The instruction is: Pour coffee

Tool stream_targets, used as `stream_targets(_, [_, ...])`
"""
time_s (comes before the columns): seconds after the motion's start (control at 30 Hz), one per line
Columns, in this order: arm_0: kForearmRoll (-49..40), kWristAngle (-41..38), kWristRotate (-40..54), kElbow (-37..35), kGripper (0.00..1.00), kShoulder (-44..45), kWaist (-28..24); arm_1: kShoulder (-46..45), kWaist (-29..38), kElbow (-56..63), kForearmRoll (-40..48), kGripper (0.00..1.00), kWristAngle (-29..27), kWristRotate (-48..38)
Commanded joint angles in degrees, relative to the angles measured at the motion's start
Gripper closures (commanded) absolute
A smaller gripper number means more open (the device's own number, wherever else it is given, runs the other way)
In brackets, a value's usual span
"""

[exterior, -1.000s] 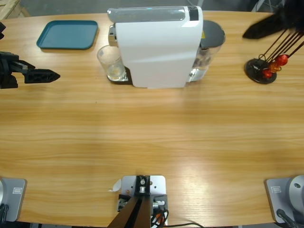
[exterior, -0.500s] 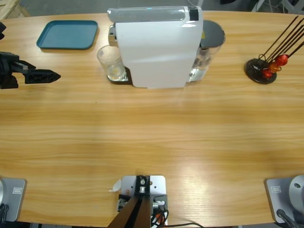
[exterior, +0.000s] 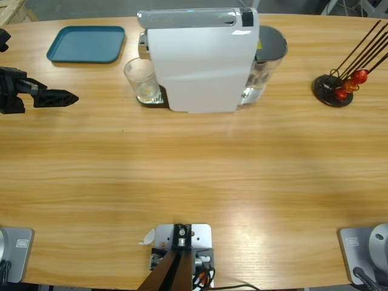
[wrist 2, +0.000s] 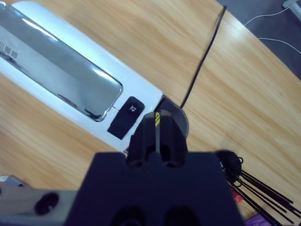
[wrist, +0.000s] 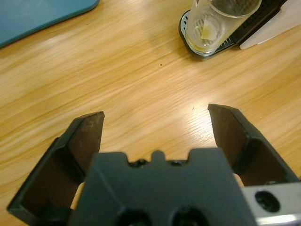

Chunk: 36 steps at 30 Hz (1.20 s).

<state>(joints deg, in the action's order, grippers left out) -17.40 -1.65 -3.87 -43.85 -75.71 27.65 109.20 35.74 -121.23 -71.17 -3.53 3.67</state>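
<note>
- One arm shows over the table, the left gripper (exterior: 71, 96) at the left edge, its jaws spread wide with nothing between them, bare wood under them.
- Well to its right a clear glass (exterior: 141, 79) stands upright on the drip tray at the left end of the white coffee machine (exterior: 200, 60), far side of the table.
- Down in the bottom of that glass lies a pale yellow piece, like a lemon slice, with no coffee yet.
- Farther left, at the far edge, lies a teal tray (exterior: 86, 43).
- Over at the far right stands a black holder of sticks with red-orange beads (exterior: 342, 82).
- Up above the machine's chrome top hangs the right gripper (wrist 2: 156, 136), its jaws pressed together and holding nothing.
</note>
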Motion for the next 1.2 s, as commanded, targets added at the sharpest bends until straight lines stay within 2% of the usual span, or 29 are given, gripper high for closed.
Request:
stream_targets(0.03, [0.79, -0.98, 0.61, 1.66, 0.036, -1.80, 0.65, 2.28, 3.47, 0.66, -0.81, 1.000, 0.79, -0.77])
stream_targets(0.6, [0.79, -0.98, 0.61, 1.66, 0.036, -1.72, 0.64, 1.92, 3.63, 4.32, 0.64, 1.000, 1.39, -1.15])
stream_targets(1.2, [0.79, -1.25, 0.61, 1.66, 0.036, -1.80, 0.64, 4.12, 3.63, 1.92, 0.68, 1.000, 1.44, -1.30])
